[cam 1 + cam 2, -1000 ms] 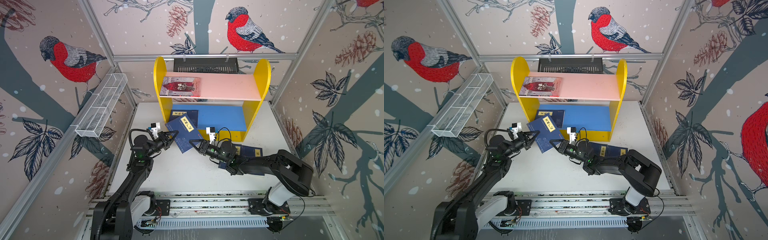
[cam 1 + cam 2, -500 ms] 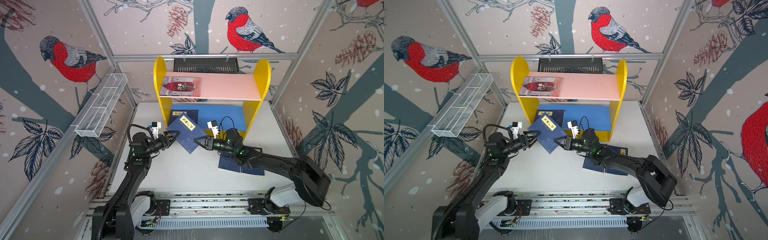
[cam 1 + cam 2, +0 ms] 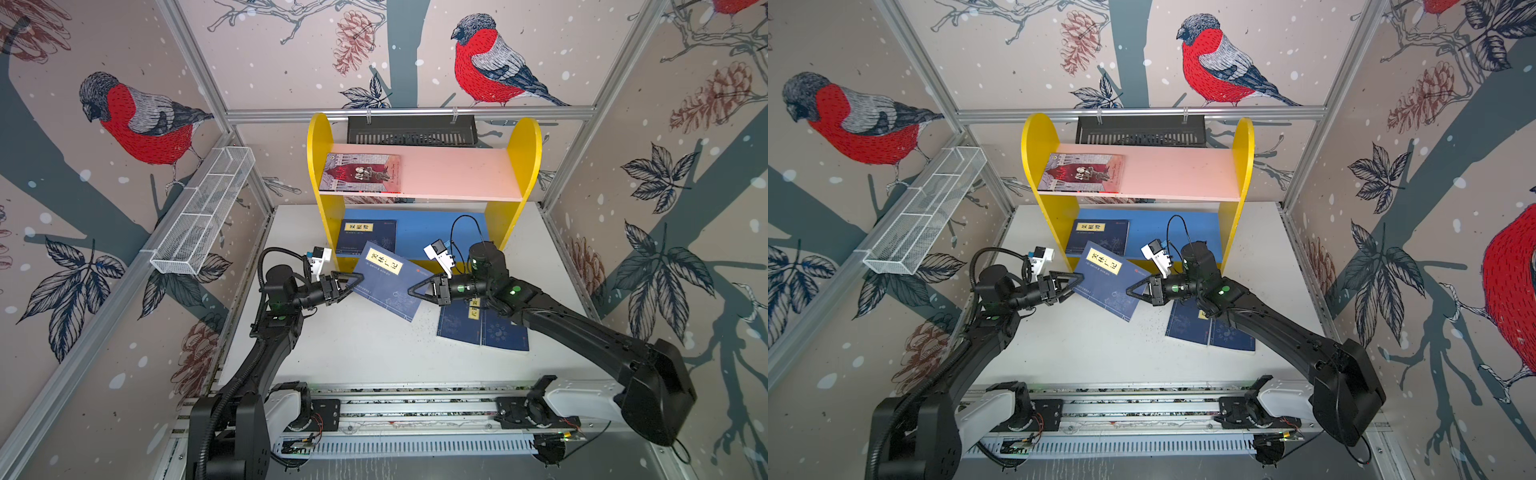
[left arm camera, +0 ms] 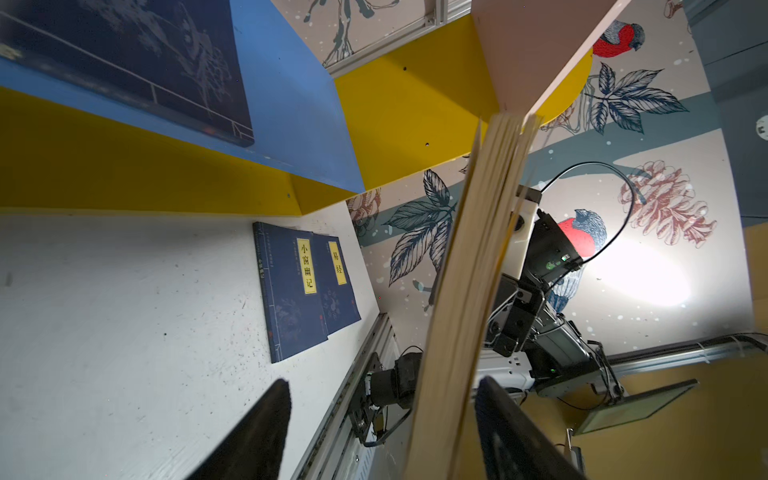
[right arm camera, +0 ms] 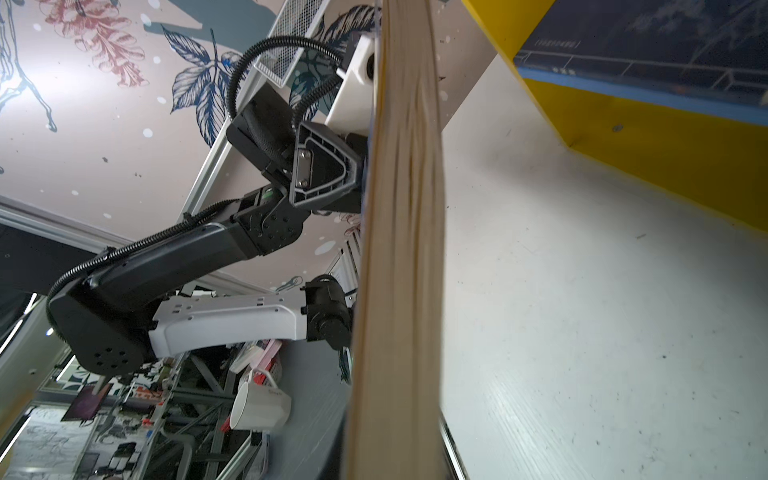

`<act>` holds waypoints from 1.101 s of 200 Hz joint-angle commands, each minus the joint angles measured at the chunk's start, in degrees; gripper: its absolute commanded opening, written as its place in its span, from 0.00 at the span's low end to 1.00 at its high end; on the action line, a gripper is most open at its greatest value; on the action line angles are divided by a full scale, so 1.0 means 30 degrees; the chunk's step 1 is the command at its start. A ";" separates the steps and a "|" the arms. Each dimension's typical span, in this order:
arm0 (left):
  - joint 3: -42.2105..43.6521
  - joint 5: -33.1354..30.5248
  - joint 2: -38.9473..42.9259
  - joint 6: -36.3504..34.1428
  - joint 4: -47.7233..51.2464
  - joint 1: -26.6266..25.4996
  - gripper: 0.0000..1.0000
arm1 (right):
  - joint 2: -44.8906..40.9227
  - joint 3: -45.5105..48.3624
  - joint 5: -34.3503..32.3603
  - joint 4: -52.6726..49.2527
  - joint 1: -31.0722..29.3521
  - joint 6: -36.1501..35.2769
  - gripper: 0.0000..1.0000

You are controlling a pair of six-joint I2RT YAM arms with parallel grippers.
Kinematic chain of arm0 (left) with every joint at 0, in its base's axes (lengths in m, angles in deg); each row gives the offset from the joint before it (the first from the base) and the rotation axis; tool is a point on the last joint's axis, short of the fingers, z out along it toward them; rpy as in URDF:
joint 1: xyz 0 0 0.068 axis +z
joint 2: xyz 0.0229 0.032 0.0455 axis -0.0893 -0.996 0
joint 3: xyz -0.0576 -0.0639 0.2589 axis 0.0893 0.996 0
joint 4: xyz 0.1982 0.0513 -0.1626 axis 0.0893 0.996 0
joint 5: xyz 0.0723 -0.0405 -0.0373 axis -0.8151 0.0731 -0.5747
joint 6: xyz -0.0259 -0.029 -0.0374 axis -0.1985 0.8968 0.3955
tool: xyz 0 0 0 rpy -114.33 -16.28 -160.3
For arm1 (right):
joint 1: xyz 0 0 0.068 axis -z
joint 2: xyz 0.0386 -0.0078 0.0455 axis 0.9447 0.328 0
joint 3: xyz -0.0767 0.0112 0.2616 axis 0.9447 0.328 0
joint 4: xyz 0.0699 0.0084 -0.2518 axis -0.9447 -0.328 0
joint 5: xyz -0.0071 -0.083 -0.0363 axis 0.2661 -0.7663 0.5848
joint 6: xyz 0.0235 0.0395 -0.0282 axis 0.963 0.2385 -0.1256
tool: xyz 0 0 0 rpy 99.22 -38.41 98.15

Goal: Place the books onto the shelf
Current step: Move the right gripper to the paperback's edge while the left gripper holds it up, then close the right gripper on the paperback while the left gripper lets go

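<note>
While your right fingers [image 3: 420,290] alone clamp the book [image 3: 388,281], tilted above the worktop [image 3: 365,353] just before the shelf [image 3: 457,174], your left fingers [image 4: 257,432] stand open astride its other edge. Risk: one-edge hold, book sags or pivots, clips blue board [image 3: 428,232].

The shelf [image 3: 320,174] is set at the back of the bench [image 3: 374,357]. An upper book [image 3: 361,173] is laid at the left end of the upper board [image 3: 457,174], and a lower book [image 3: 365,232] at the left end of the lower board [image 3: 428,230]. A third book [image 3: 386,286] is held tilted before the shelf, between the left fingers [image 3: 347,275] and the right fingers [image 3: 422,284]. Two overlapping books [image 3: 482,330] are laid on the bench to its right.
</note>
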 commanded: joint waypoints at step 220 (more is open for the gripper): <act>-0.0739 -0.0477 0.0087 0.3110 -0.4768 -0.0630 0.00 | -0.1453 0.4946 -0.1290 0.9819 0.1066 0.5335 0.65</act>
